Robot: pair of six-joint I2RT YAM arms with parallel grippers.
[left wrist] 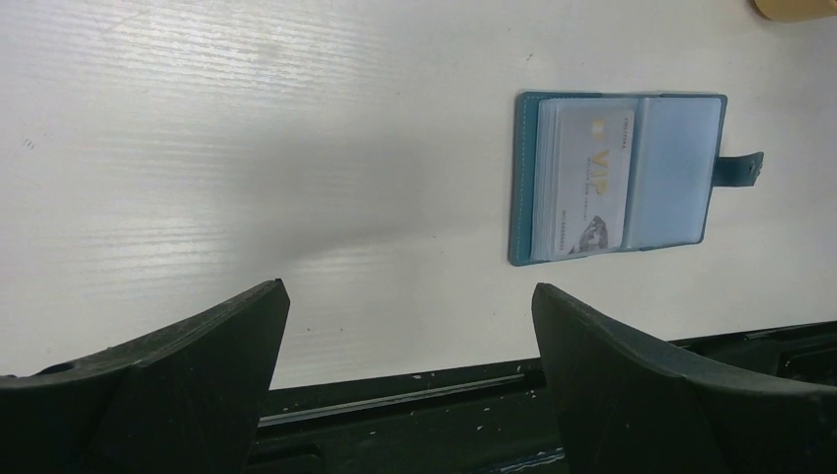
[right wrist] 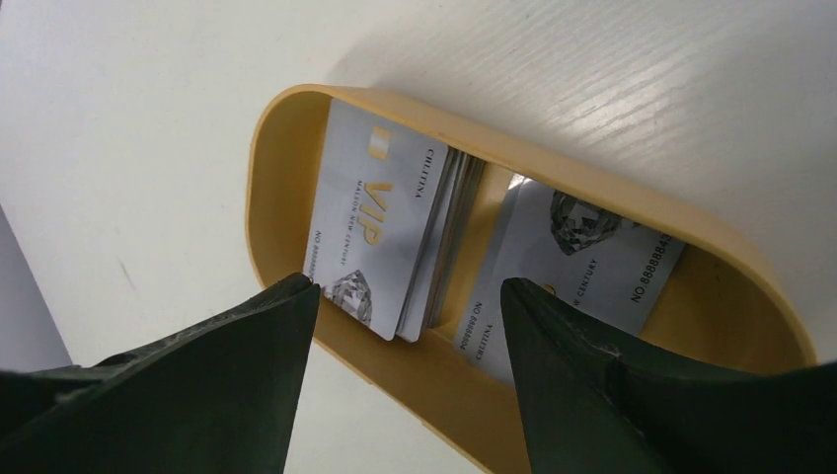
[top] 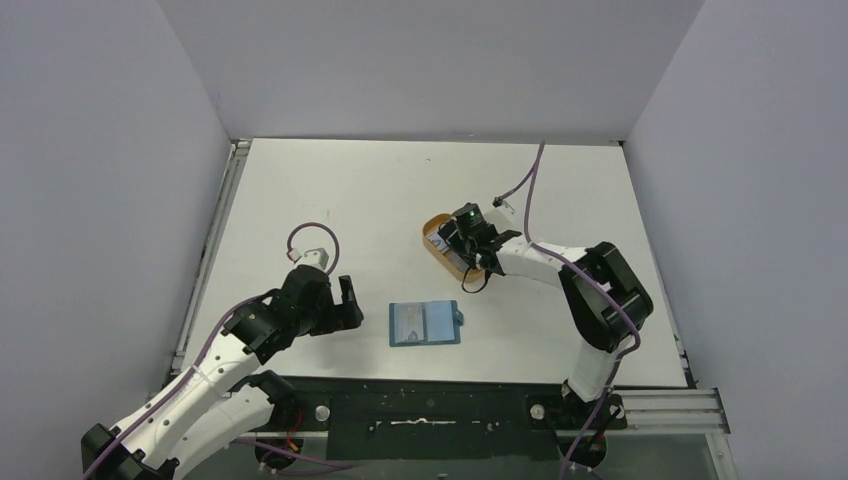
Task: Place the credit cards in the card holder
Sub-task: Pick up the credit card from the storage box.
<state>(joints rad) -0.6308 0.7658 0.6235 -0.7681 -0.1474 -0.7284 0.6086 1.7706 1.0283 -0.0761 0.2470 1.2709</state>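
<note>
The teal card holder [top: 425,323] lies open on the table near the front edge, its snap tab to the right. In the left wrist view the card holder [left wrist: 620,176] has a silvery VIP card [left wrist: 584,178] in its left pocket. More credit cards [right wrist: 390,232] lean in a stack in the orange-tan oval tray [right wrist: 281,128], with others [right wrist: 582,247] in its second compartment. My right gripper [right wrist: 410,296] is open just above the tray's near rim, over the stack. It is over the tray [top: 440,250] in the top view. My left gripper [top: 345,305] is open and empty, left of the card holder.
The table's front edge and a black rail [left wrist: 415,405] run below my left gripper. A purple cable [top: 530,180] trails from the right arm toward the back wall. Grey walls enclose the table on three sides.
</note>
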